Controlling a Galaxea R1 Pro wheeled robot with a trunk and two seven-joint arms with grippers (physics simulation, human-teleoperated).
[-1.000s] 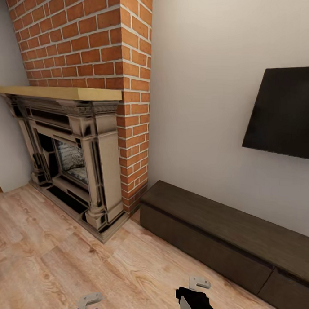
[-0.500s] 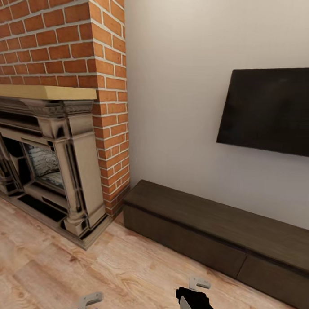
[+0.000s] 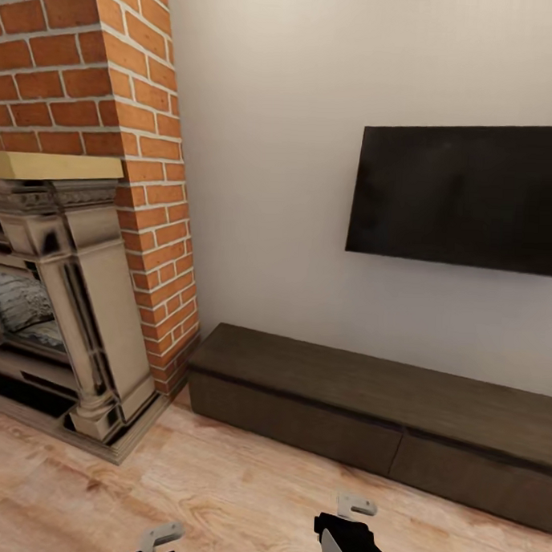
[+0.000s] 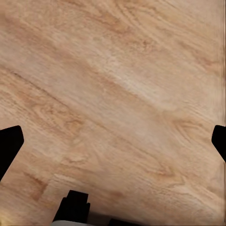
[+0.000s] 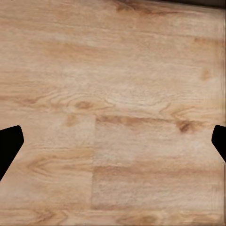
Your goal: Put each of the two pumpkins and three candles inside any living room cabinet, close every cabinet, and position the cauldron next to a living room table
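Cabinet (image 3: 366, 408) sits shut against the wall, below the television (image 3: 464, 196). Left tool (image 4: 113, 141) and right tool (image 5: 113, 141) gape open, empty, over wooden floor (image 3: 242, 499)

Dark-brown cabinet (image 3: 366, 408), red-orange brick chimney (image 3: 143, 182) with pale mortar lines, black wall screen (image 3: 464, 196), off-white wall (image 3: 257, 147) — light tan wood-grain floor (image 3: 234, 499).

Red brick chimney breast (image 3: 91, 99) rising at the left of the head view. Fixed to its front, a pale yellow wooden mantel shelf (image 3: 52, 167) over an ornate grey-beige carved fireplace surround (image 3: 82, 300). To the right of the brick, plain off-white wall (image 3: 257, 147) carrying a flat black rectangular screen (image 3: 464, 196). Beneath the brick, light wood-grain plank floor (image 3: 242, 499).
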